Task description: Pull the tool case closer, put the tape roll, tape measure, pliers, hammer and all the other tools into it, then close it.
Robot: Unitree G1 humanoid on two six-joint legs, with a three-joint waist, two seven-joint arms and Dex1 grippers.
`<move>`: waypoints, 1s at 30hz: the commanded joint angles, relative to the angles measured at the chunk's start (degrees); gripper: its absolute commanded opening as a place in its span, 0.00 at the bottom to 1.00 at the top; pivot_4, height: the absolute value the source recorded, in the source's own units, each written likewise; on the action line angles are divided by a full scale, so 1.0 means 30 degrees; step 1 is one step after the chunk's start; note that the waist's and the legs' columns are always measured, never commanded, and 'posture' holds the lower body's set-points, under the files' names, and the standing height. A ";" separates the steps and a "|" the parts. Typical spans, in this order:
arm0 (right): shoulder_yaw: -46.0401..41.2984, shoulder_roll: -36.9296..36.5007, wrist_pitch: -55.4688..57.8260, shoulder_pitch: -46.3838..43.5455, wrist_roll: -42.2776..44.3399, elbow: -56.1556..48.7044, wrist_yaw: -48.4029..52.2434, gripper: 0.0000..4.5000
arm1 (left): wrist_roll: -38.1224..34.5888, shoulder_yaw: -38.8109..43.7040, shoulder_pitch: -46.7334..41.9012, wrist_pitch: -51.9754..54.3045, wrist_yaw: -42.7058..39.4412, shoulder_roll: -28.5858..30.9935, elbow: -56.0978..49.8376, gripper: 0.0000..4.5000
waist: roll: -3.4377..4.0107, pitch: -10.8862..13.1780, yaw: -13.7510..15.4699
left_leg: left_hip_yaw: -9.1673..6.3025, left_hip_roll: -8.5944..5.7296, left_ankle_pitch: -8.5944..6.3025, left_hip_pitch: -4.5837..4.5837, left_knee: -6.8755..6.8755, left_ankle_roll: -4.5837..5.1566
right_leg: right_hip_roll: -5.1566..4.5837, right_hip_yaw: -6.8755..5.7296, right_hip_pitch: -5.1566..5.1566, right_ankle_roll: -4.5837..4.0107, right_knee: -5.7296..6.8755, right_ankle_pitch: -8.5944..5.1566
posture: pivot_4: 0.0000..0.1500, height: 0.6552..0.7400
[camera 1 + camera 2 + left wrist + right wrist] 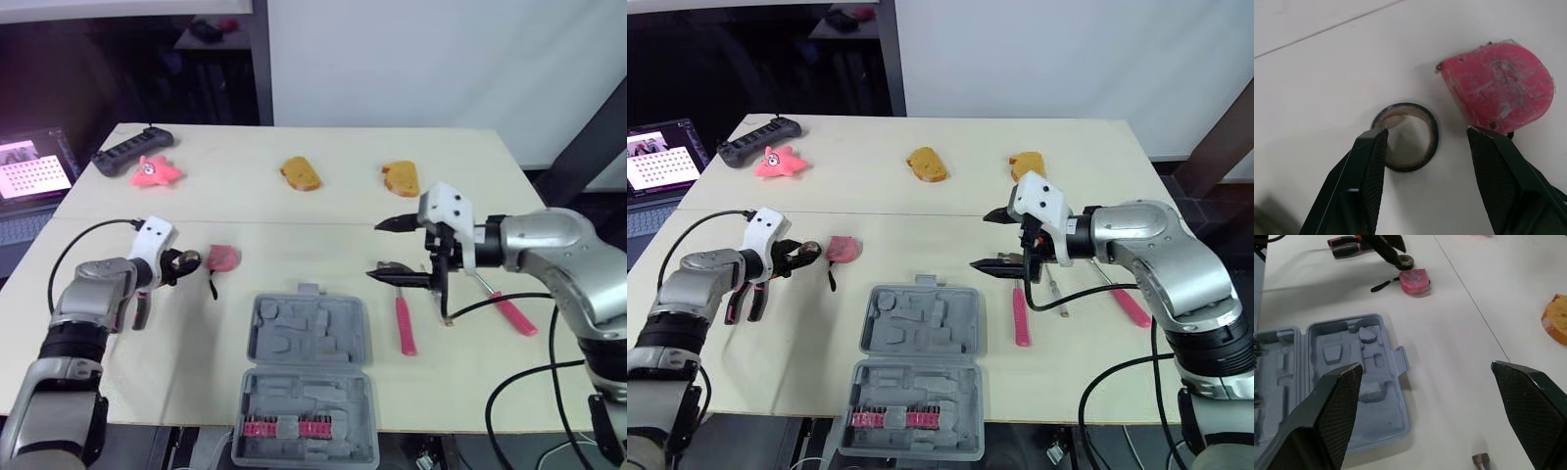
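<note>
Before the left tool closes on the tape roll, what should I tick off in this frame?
1. Left tool open: ok, fingers spread.
2. Tape roll between those fingers: ok in the left wrist view.
3. Tape measure clear of the closing path: cannot tell; it lies right beside the roll, near one finger.
4. Tool case open to receive: ok.
5. Right tool open, empty and away from the roll: ok.

The grey tool case lies open on the bench; the black tape roll lies just beside the pink tape measure.
</note>
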 commanded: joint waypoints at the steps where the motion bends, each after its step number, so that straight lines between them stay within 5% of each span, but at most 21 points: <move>1: -0.1284 -0.0367 0.0385 0.0115 0.0592 -0.1026 -0.0475 1.00 | 0.0880 -0.0152 -0.0907 -0.1311 0.0220 -0.0239 0.1418 0.61 | 0.0000 0.0000 0.0058 | 0.0001 -0.0001 0.0000 -0.0007 0.0006 0.0000 | -0.0001 0.0000 -0.0005 0.0000 0.0000 0.0000 | 1.00 0.97; 11: -0.1521 -0.0874 0.0334 0.0462 0.0597 -0.1650 -0.0912 1.00 | 0.2370 -0.0440 -0.2612 -0.3286 0.0605 -0.1406 0.5416 0.61 | 0.0005 -0.0004 0.0325 | -0.0009 -0.0003 0.0007 0.0002 0.0026 -0.0003 | 0.0004 -0.0004 -0.0005 0.0001 0.0040 0.0003 | 1.00 0.97; 14: -0.1560 -0.0932 0.0432 0.0374 0.0653 -0.1761 -0.1038 1.00 | 0.2376 -0.0262 -0.3106 -0.3399 0.0606 -0.1512 0.6203 0.44 | 0.0006 -0.0004 0.0335 | -0.0011 -0.0004 0.0015 0.0002 0.0029 -0.0012 | 0.0005 -0.0004 -0.0004 0.0001 0.0048 0.0004 | 1.00 0.97; 17: -0.1502 -0.0932 0.0399 0.0227 0.0669 -0.1689 -0.1034 1.00 | 0.2218 0.0011 -0.3243 -0.3245 0.0443 -0.1102 0.6047 0.10 | 0.0005 -0.0006 0.0298 | -0.0012 -0.0003 0.0017 0.0004 0.0029 -0.0015 | 0.0007 -0.0004 -0.0002 0.0003 0.0049 0.0005 | 1.00 0.97; 18: -0.1471 -0.0943 0.0369 0.0209 0.0664 -0.1681 -0.1009 1.00 | 0.2106 0.0128 -0.3193 -0.2992 0.0279 -0.0871 0.5607 0.01 | 0.0005 -0.0006 0.0294 | -0.0012 -0.0003 0.0017 0.0004 0.0027 -0.0015 | 0.0007 -0.0003 -0.0003 0.0002 0.0052 0.0005 | 1.00 0.97; 30: -0.1184 -0.0904 0.0557 0.0244 0.1312 -0.1896 -0.0766 1.00 | -0.1487 0.0344 -0.0992 0.6088 -0.4252 0.2141 -0.8796 0.01 | 0.0004 -0.0004 0.0425 | -0.0027 -0.0004 0.0021 -0.0024 0.0030 -0.0023 | -0.0006 -0.0026 -0.0016 0.0002 0.0056 0.0005 | 1.00 0.97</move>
